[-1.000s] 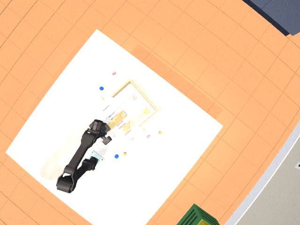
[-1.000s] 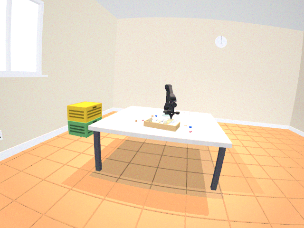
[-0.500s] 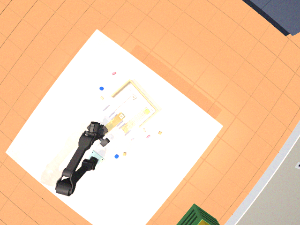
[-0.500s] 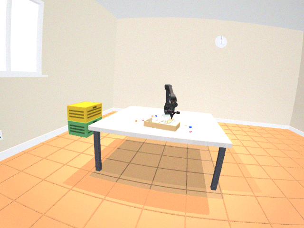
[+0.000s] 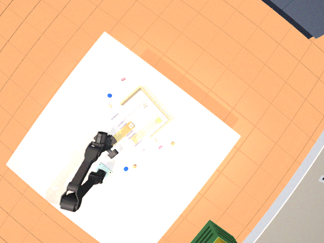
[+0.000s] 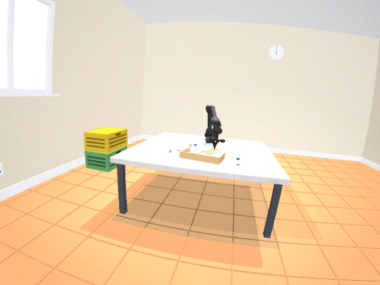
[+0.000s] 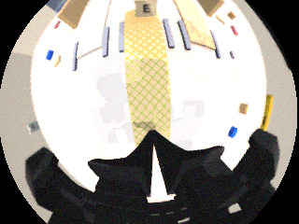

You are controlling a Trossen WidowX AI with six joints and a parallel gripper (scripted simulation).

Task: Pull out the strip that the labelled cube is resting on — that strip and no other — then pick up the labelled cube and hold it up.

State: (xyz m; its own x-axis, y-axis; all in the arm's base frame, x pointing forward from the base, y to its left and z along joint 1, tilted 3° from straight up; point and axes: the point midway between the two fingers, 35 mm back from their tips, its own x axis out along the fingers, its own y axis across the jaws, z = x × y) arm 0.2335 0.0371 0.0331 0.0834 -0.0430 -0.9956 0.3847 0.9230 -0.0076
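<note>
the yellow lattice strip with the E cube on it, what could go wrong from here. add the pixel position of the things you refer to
The E cube [image 5: 130,125] [image 7: 146,7] stands near the far end of the yellow lattice strip [image 5: 122,133] [image 7: 149,79], so a jerky pull might tip it off. The shut gripper [image 7: 152,133] may lose the strip if it is only pressing on it.

Your strip [image 5: 124,131] [image 7: 149,77] is flat and long, yellow-orange with a diagonal lattice pattern, the lattice looking greener over the nearer stretch. It lies between the grey-blue guides, its longer part reaching out past them; its near end is hidden from you under the fingertips. Your cube [image 5: 130,125] [image 7: 146,7] is small and pale, marked with a dark "E". It sits upright on the strip's far end, just beyond the guides, label readable to you in the wrist view.
</note>
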